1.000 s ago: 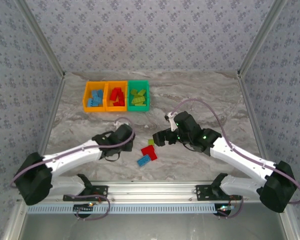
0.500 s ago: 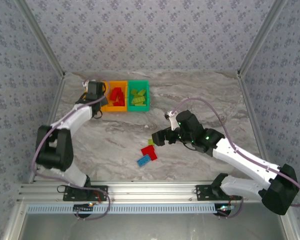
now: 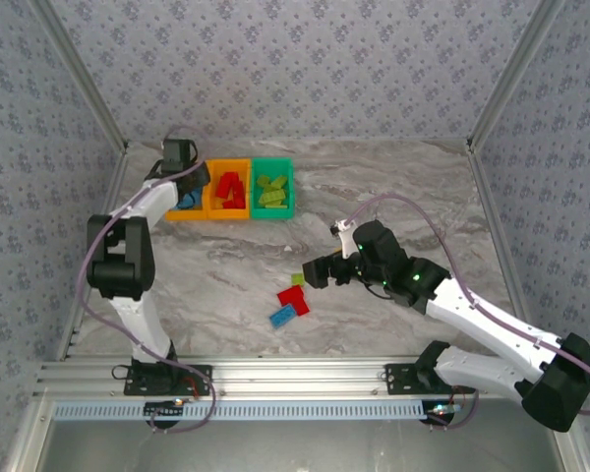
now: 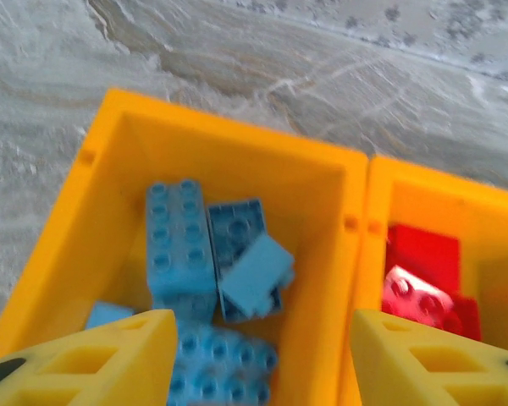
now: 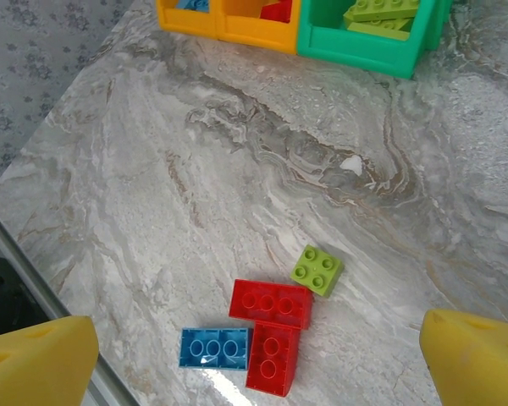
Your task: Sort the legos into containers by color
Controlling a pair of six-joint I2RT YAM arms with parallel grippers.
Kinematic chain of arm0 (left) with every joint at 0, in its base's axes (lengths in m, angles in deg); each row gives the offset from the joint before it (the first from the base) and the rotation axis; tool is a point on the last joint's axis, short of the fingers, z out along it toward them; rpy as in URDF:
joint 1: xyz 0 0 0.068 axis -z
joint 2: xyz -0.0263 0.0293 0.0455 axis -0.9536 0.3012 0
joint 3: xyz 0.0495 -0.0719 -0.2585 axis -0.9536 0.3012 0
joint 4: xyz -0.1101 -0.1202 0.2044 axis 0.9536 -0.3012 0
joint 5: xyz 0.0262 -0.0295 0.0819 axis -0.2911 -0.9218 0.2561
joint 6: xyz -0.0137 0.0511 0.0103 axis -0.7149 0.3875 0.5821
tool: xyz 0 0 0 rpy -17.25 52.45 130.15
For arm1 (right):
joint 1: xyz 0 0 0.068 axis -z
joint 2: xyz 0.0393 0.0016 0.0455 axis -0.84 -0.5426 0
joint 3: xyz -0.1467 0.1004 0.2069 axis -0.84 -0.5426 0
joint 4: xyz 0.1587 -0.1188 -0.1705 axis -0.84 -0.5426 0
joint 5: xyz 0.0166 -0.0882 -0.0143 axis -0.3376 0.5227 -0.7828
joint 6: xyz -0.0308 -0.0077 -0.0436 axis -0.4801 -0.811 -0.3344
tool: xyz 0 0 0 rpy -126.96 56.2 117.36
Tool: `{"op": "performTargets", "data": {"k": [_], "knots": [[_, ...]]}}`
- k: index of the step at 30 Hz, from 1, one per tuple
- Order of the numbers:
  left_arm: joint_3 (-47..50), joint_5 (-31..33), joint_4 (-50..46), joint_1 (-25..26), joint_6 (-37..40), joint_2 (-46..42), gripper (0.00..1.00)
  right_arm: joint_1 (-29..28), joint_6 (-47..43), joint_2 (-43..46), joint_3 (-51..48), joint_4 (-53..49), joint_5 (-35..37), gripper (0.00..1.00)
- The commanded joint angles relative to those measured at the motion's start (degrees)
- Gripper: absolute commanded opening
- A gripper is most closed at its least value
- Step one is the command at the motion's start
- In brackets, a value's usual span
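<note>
Four legos (image 5: 271,303) are left loose on the counter (image 5: 152,169), two red, one blue, one lime green, and the right tool (image 3: 317,273) is held wide apart above them. The left tool (image 4: 262,359) has been swung over to the orange-yellow bin (image 4: 229,144) and parted, empty, so looks like a light blue brick (image 4: 256,272) is freshly dropped.

around me: walls (image 3: 295,69) in grey-blue floral wallpaper on three sides | under me: grey marbled table (image 3: 393,187) | my near edge: metal rail (image 3: 295,374) | light: even, soft
</note>
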Motion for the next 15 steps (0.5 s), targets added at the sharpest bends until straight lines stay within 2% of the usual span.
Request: {"op": "performTargets", "data": {"k": [1, 4, 9, 11, 15], "knots": [[5.14, -5.88, -1.34, 2.28, -1.95, -13.44, 0.56, -0.38, 1.37, -1.27, -0.67, -1.43, 2.86, 1.0], [9.7, -6.33, -6.36, 7.99, -0.68, -23.66, 0.55, -1.02, 2.22, -4.29, -0.66, -2.3, 4.93, 1.0], [15.52, -2.47, -15.4, 23.12, 4.36, -38.3, 0.55, -3.86, 3.64, -11.31, -0.21, -2.03, 5.87, 1.0], [15.82, -1.05, -20.11, 28.69, 5.6, -41.6, 0.55, -5.33, 4.67, -14.49, 0.45, -1.35, 6.09, 1.0], [14.54, 1.79, -31.86, 36.09, 7.46, -45.79, 0.58, -8.38, 7.91, -22.27, 2.9, 0.43, 6.83, 1.0]]}}
